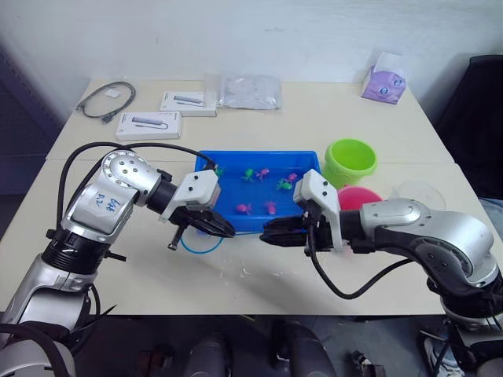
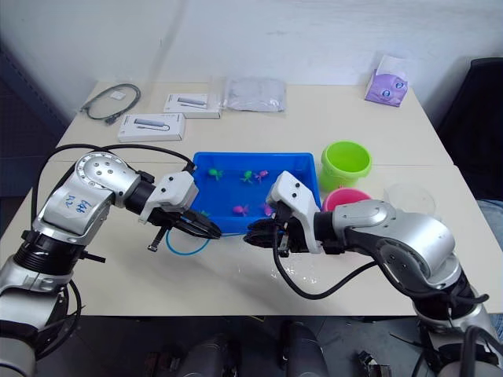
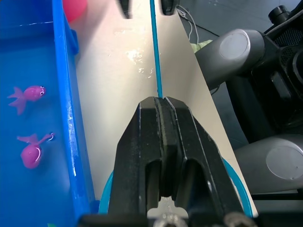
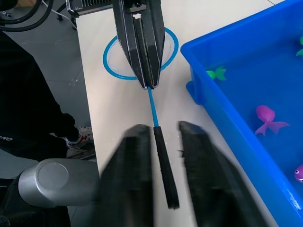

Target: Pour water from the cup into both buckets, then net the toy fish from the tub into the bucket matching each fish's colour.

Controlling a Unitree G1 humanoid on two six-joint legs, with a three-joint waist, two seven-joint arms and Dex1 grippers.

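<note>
Head view: I see the blue tub mid-desk with pink and green toy fish in it. The lime bucket and pink bucket stand just right of it, the clear cup beyond.

Left wrist view: left hand is clenched on the net stem, with the hoop under it beside the tub wall.

Right wrist view: right hand has its fingers spread either side of the dark handle grip, not closed on it.

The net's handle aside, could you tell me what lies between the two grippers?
Only bare table, seen in the right wrist view, separates left gripper and right gripper; net bridges them.
</note>
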